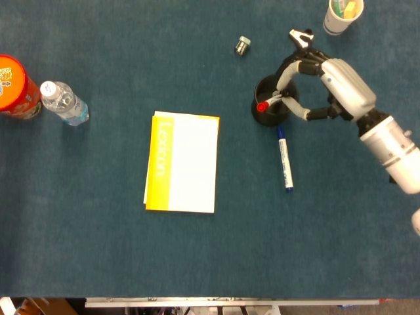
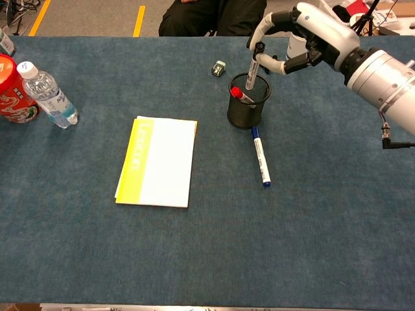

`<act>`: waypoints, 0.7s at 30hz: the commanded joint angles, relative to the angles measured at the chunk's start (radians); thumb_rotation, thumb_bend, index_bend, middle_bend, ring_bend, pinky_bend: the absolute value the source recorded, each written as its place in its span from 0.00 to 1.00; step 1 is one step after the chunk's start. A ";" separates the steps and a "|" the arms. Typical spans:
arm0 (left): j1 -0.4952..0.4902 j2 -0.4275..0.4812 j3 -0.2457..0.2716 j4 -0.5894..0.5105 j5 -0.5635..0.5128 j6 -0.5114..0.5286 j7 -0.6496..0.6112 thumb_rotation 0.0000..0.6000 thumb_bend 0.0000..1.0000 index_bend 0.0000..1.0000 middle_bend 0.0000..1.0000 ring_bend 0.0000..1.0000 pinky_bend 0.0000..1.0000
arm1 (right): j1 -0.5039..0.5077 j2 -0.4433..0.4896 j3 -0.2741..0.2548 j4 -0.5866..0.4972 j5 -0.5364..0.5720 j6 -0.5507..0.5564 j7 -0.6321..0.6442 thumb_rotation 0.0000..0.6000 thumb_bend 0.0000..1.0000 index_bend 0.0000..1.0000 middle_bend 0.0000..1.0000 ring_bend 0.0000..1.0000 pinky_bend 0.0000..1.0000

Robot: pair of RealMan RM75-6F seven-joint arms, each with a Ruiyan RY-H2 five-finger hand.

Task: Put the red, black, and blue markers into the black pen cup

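Note:
The black mesh pen cup (image 2: pixel 245 114) stands right of centre, and the head view shows its wall (image 1: pixel 257 113) too. A red-capped marker (image 2: pixel 238 94) leans inside it, its cap (image 1: pixel 262 106) at the rim. My right hand (image 2: pixel 310 37) hovers over the cup and pinches a black marker (image 2: pixel 252 70) upright, with the lower end dipping inside the rim. From the head view the right hand (image 1: pixel 329 84) covers the cup's right side. The blue marker (image 1: pixel 284 157) lies flat on the cloth just in front of the cup. My left hand is out of both views.
A yellow and white notebook (image 1: pixel 182 163) lies at the centre. A water bottle (image 1: pixel 64 103) and a red can (image 1: pixel 16 85) stand far left. Behind the cup are a small metal piece (image 1: pixel 243 45), a binder clip (image 1: pixel 300 37) and a paper cup (image 1: pixel 341 14).

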 commanded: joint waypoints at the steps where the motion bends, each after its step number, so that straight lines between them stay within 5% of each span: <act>1: -0.001 0.000 0.000 -0.001 -0.001 -0.002 0.001 1.00 0.48 0.17 0.21 0.20 0.20 | 0.019 -0.045 0.003 0.073 0.011 -0.043 0.001 1.00 0.40 0.63 0.38 0.23 0.15; 7: -0.001 0.000 -0.002 -0.002 -0.004 -0.003 0.005 1.00 0.48 0.17 0.21 0.20 0.20 | 0.039 -0.073 -0.010 0.148 0.012 -0.107 -0.018 1.00 0.38 0.26 0.25 0.14 0.10; 11: 0.000 0.002 -0.001 -0.003 -0.004 -0.002 0.004 1.00 0.48 0.17 0.21 0.20 0.20 | 0.036 -0.063 -0.016 0.152 -0.007 -0.099 -0.027 1.00 0.29 0.04 0.21 0.12 0.08; 17: -0.001 0.004 -0.001 -0.006 0.000 -0.001 0.001 1.00 0.48 0.17 0.21 0.20 0.20 | 0.001 0.009 -0.041 0.075 -0.112 0.022 -0.067 1.00 0.26 0.01 0.20 0.12 0.08; 21: -0.003 0.003 -0.002 -0.011 0.002 -0.001 0.007 1.00 0.48 0.17 0.21 0.20 0.20 | -0.025 0.098 -0.098 -0.029 -0.242 0.112 -0.147 1.00 0.26 0.12 0.27 0.13 0.08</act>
